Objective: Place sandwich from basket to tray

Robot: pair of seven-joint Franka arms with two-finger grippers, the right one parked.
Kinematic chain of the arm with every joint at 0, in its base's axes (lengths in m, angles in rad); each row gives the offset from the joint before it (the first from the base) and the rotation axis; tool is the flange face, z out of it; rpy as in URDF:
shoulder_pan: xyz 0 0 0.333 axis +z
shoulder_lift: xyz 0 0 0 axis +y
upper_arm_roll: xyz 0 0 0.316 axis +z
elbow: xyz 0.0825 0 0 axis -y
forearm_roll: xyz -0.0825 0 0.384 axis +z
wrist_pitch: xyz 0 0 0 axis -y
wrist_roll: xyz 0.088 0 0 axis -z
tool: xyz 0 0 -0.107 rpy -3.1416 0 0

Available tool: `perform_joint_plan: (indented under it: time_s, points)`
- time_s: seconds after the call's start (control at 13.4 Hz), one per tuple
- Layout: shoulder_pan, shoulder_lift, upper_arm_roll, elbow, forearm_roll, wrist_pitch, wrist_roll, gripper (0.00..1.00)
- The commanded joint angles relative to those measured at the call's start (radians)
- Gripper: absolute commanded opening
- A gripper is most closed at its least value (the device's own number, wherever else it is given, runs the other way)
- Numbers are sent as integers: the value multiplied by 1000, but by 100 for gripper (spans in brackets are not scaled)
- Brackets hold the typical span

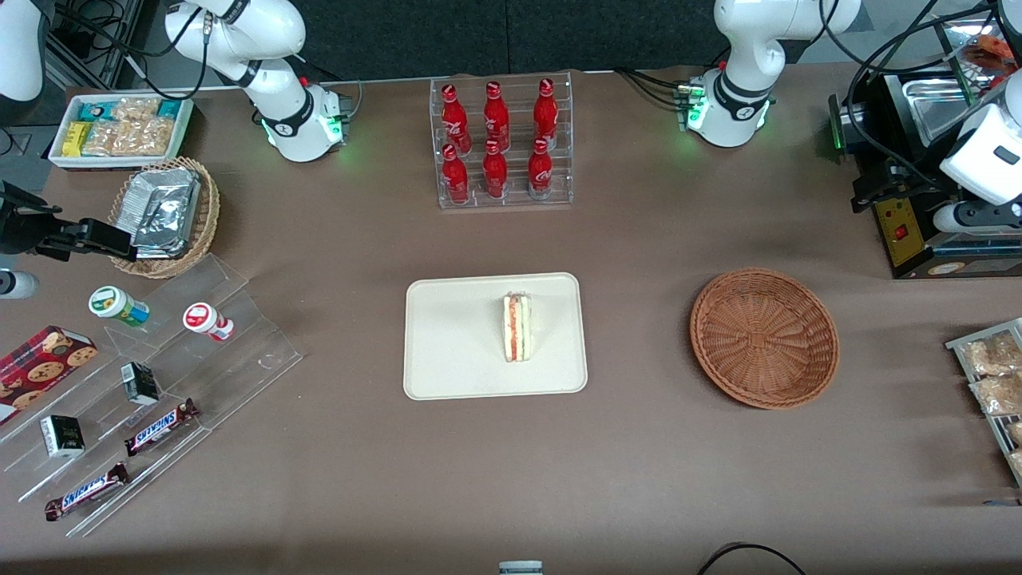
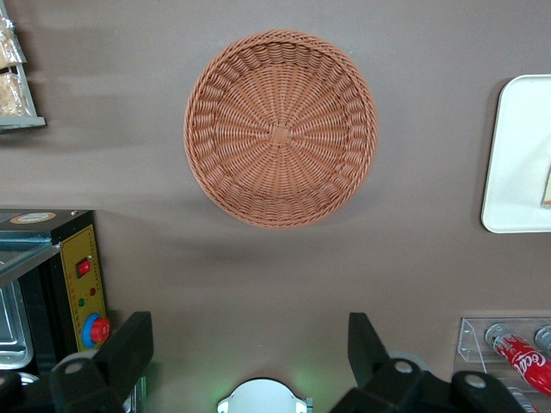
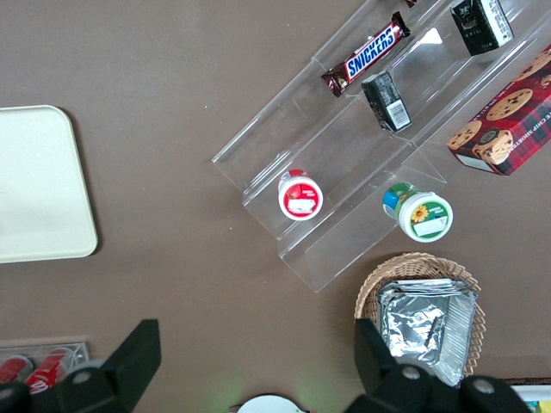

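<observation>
I find the sandwich point(image 1: 517, 327) upright on the tray point(image 1: 447, 335) at bench centre, basket point(image 2: 280, 129) empty, gripper point(image 2: 250, 357) spread wide, holding nothing, high above it; light, soft bread, best pinched across its flat faces

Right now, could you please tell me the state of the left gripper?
Left gripper: open and empty, raised over bare table beside the basket; the sandwich lies on the tray.
</observation>
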Motion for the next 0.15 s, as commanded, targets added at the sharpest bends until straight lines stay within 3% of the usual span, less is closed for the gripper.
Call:
perform_joint_plan:
  time_s: [0.0,0.07]
  points:
    - [-3,3,4,14,-11,-4,9,100]
    - [-3,2,4,16,-11,-4,9,100]
